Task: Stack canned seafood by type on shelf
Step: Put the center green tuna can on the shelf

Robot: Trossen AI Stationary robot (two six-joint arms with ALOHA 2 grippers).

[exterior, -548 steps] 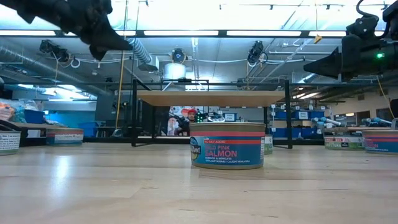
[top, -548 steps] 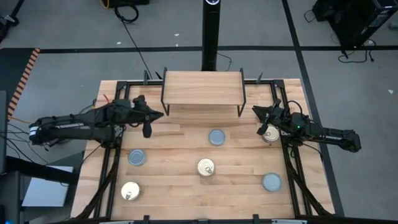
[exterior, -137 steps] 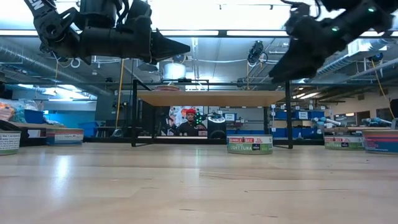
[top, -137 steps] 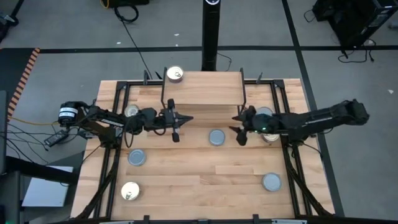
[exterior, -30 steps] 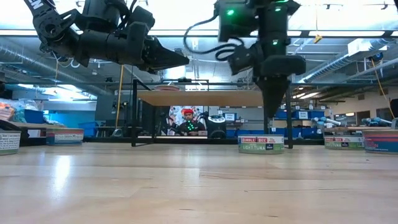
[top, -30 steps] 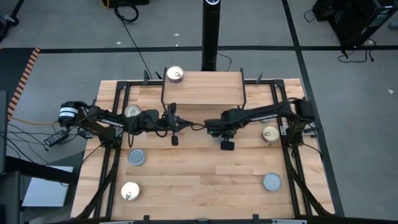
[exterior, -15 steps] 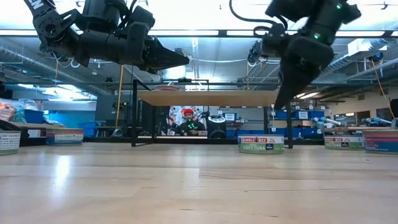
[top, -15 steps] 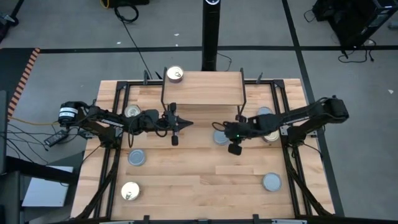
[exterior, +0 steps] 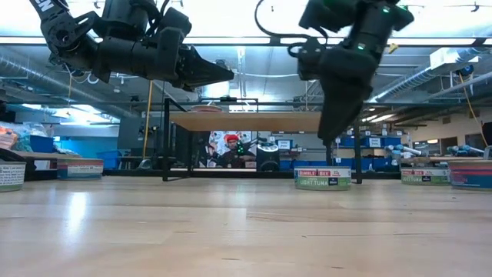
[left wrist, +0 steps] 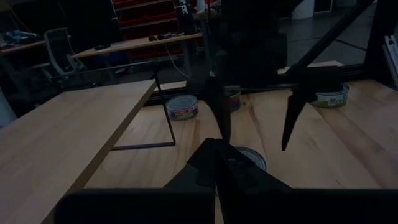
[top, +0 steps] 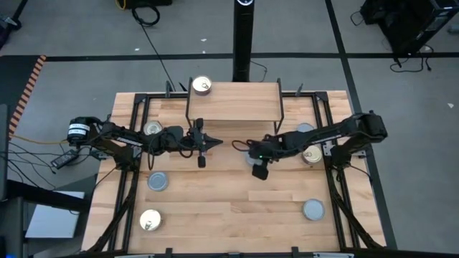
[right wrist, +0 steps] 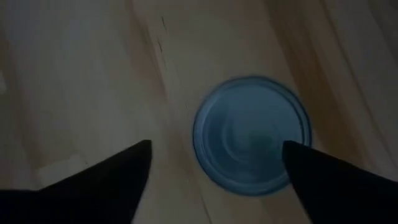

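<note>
Shifted since half a second ago: right hand (top: pixel 252 147), now nearer the frame's centre in the high view, hangs over a blue-grey-lidded tin (right wrist: pixel 251 135) that the arm mostly covers from above; its two fingers (right wrist: pixel 109 180) stand wide apart on either side of the tin in the right wrist view, holding nothing. Unchanged: left hand (top: pixel 215 142), fingers pressed together and empty, hovering left of centre just in front of the shelf (top: pixel 233 104). Shelf: light-wood board on black wire legs, upper centre of the desk (top: pixel 215 208). On it, one gold-lidded tin (top: pixel 202 87) at its upper left corner. Beside the left arm, left of the shelf, a second gold-lidded tin (top: pixel 151 129). Lower left of the desk: one blue-grey tin (top: pixel 158 181), and below it a gold-lidded tin (top: pixel 150 220). Right side: a gold-lidded tin (top: pixel 312 155) partly under the right arm, a blue-grey tin (top: pixel 305 129) just above it, and another blue-grey tin (top: pixel 313 209) at the lower right. Low view: a tin labelled tuna (exterior: pixel 322 178) stands on the desk below the right hand, with the shelf behind; a person (exterior: pixel 229 151) in a red cap shows in the room beyond.
</note>
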